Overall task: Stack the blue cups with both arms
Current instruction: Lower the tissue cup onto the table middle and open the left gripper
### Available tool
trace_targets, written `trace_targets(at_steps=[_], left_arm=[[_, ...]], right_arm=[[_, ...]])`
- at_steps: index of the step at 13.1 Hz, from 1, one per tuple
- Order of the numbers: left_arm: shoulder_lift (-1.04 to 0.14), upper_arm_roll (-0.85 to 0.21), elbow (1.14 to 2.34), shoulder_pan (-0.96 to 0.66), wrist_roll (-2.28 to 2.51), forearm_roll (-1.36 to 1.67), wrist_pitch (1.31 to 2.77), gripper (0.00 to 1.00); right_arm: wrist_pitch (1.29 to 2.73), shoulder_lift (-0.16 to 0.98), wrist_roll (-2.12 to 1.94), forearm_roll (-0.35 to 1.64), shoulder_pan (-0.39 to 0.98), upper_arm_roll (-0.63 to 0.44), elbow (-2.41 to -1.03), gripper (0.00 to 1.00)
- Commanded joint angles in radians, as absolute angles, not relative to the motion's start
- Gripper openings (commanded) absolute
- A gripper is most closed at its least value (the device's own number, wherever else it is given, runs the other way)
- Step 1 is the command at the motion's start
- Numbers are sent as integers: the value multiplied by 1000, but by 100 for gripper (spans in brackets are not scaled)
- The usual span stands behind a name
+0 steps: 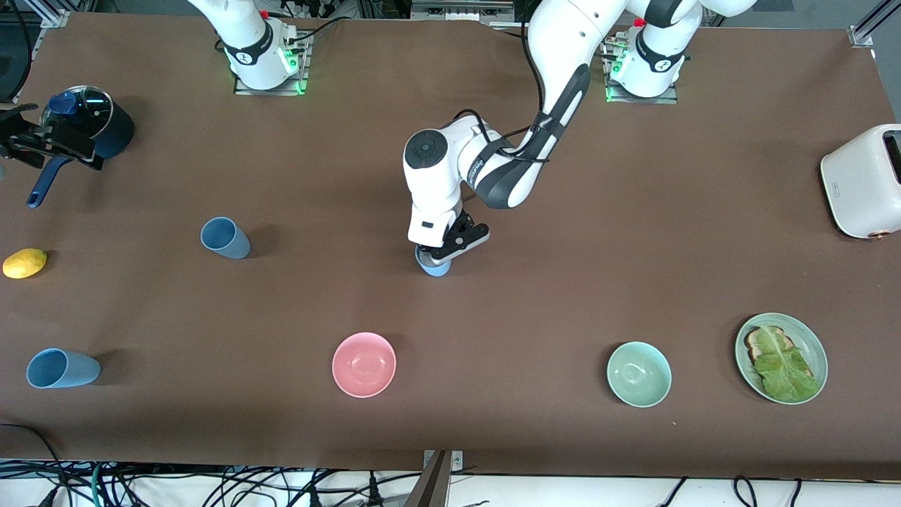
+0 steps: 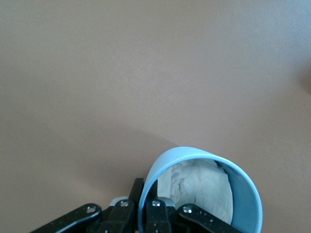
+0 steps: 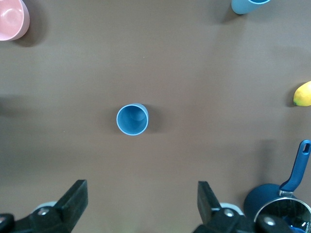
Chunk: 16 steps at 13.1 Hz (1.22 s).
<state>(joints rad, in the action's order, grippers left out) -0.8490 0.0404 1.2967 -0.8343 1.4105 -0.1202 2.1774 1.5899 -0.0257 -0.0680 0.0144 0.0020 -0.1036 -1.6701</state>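
My left gripper (image 1: 443, 255) is at the middle of the table, shut on the rim of a blue cup (image 1: 433, 267). In the left wrist view one finger is inside the rim and one outside (image 2: 143, 194); the cup (image 2: 243, 194) holds crumpled white paper. A second blue cup (image 1: 225, 238) stands toward the right arm's end. My right gripper (image 3: 141, 187) hangs open and empty high above it (image 3: 132, 119). A third blue cup (image 1: 62, 368) stands near the table's front edge and also shows in the right wrist view (image 3: 248, 5).
A dark blue pot with a glass lid (image 1: 88, 123) and a lemon (image 1: 24, 263) are at the right arm's end. A pink bowl (image 1: 364, 364), a mint-green bowl (image 1: 638, 374) and a green plate (image 1: 818, 345) with toast and lettuce line the front. A white toaster (image 1: 862, 179) stands at the left arm's end.
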Motion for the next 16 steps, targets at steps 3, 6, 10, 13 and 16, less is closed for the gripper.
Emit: trace_targets(at_steps=[3,6,10,13,16], left_arm=[[-884,55,1261,-839,1428,-150,2195,45],[-881,57,1261,-838,1420,-153,2195,100],[-861,55,1261,-836,1410,-155,2194,100],[-822,55,1262,-834,1338,-146,2184,100],[-787,55,1278,-833,1300,-146,2166,100]], right_arm=[[1552,-18,-74,28,-2,-106,-1646,100],[1552,-18,-72,28,-2,-104,-1646,100],[1552,-18,-72,28,-2,-106,-1646,100],[1552,-18,-72,28,-2,-106,-1646,100],[1551,-17,-72,18,2,-104,-1651,100]])
